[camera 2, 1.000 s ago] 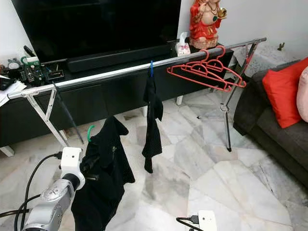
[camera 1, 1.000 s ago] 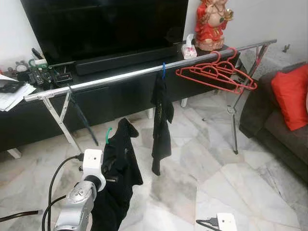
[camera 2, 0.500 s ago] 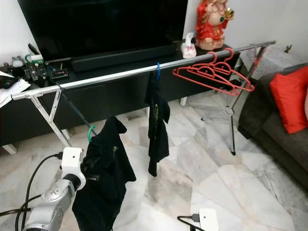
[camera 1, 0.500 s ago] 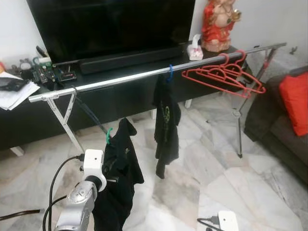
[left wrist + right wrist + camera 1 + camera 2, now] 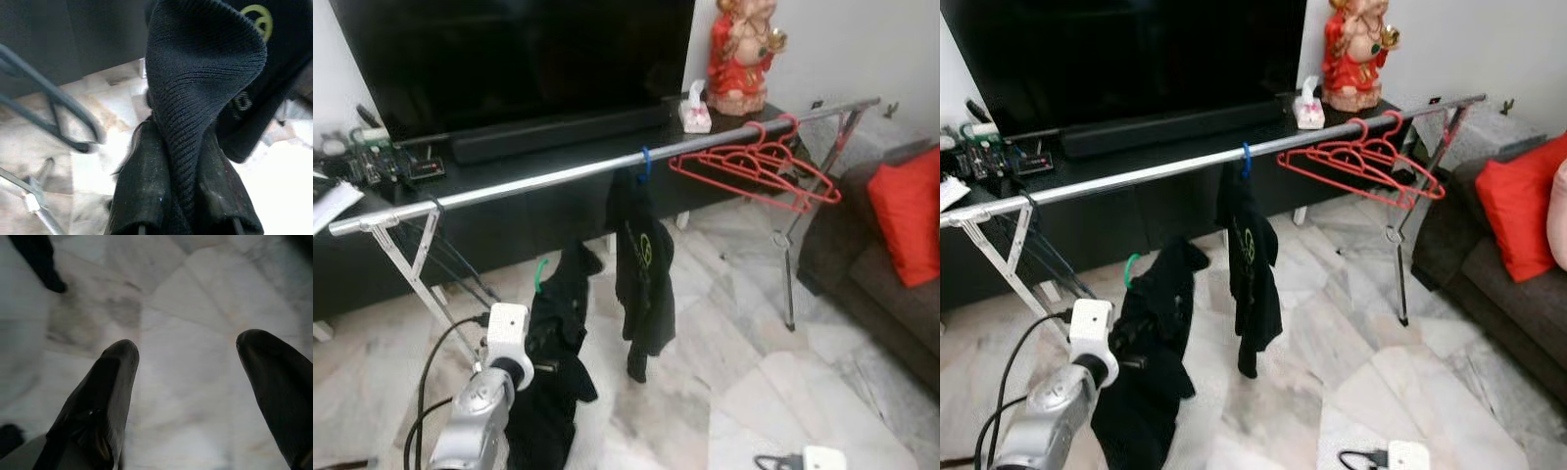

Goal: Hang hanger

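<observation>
Black knit garment on a green-hooked hanger (image 5: pixel 540 276), pinched in the left hand (image 5: pixel 183 205), hangs below the long silver rail (image 5: pixel 548 178); right hand (image 5: pixel 195 396) gapes idle.

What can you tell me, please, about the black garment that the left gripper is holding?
The black garment is a dark, knit-looking piece of clothing on a green hanger, whose hook sticks up above its collar. It droops in loose folds below the metal rail, not yet hung on it. The left gripper is shut on a fold of its ribbed cloth. Beside it a second dark garment hangs from the rail.
</observation>
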Available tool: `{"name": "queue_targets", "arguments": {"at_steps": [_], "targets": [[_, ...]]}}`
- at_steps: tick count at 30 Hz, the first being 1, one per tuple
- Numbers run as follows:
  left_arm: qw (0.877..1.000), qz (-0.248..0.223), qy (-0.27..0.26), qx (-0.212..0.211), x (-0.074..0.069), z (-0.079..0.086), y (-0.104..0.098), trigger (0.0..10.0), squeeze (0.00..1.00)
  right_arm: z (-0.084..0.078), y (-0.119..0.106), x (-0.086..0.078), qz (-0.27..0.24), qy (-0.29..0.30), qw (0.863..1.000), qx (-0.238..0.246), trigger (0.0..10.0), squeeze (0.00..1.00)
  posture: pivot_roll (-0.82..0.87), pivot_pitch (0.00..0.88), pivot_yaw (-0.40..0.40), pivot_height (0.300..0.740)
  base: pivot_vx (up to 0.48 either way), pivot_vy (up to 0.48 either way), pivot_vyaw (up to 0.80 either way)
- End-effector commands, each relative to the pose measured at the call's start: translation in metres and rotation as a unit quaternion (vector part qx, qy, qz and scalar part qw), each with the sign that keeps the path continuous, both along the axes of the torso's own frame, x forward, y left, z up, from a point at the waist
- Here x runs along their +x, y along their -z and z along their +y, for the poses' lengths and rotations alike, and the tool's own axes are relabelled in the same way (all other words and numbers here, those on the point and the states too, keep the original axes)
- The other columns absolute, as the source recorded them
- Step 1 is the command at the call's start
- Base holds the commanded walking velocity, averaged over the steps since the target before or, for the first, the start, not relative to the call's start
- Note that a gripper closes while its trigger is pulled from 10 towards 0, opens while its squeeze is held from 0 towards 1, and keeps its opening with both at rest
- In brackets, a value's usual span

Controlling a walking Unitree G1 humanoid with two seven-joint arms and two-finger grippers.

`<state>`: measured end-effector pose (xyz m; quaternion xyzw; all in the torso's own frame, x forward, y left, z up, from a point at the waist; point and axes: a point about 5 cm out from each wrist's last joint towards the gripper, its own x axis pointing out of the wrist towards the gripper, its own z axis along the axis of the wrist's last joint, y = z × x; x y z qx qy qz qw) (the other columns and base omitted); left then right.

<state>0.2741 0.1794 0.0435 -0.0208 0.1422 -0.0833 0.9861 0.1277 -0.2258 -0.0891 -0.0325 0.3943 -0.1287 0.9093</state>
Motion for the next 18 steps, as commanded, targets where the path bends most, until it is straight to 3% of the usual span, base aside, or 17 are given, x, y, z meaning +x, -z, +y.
{"name": "queue_targets", "arguments": {"at_steps": [1,10,18], "targets": [[1.0,-0.02,0.015,0.0,0.005,-0.009,-0.007,10.0,0.0,0.0,0.006,-0.012,0.04,-0.01,0.999,-0.005,10.0,0.0,-0.12,0.0,-0.016,0.74,0.259,0.0,0.0],[1.0,-0.023,0.013,0.001,0.005,-0.007,-0.008,10.0,0.0,0.018,0.006,0.004,0.039,-0.035,0.999,0.011,10.0,0.0,-0.11,0.0,-0.015,0.74,0.257,0.0,0.0],[1.0,-0.027,0.013,-0.002,0.005,-0.01,-0.009,10.0,0.0,0.018,0.009,-0.002,0.058,-0.039,0.998,0.01,10.0,0.0,-0.11,0.0,-0.017,0.74,0.255,0.0,0.0]]}}
